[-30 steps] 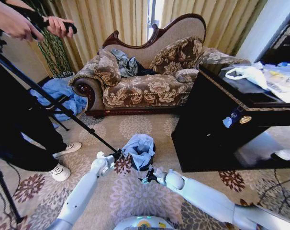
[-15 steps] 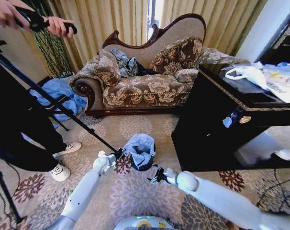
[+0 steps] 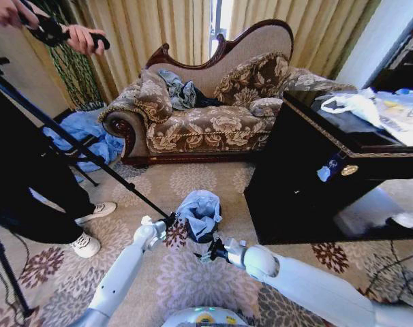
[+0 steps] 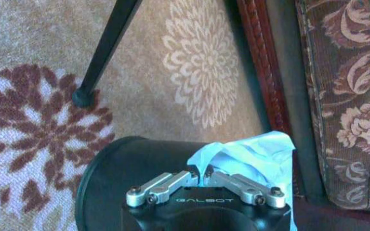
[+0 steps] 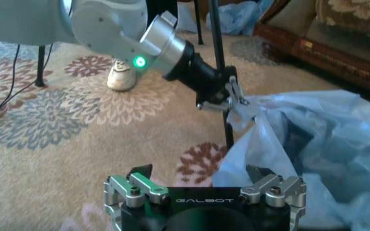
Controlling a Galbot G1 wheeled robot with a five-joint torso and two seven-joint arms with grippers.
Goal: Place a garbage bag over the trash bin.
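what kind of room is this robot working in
Most likely a living room or hotel-style lounge: an ornate floral sofa with a carved wooden frame, long gold curtains at the window, and a patterned medallion carpet underfoot.

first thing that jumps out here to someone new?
The pale blue garbage bag bunched over the small black trash bin on the patterned carpet, in front of the floral sofa. The left gripper is shut on the bag's edge at the bin's rim, while the right gripper sits open on the bin's near side.
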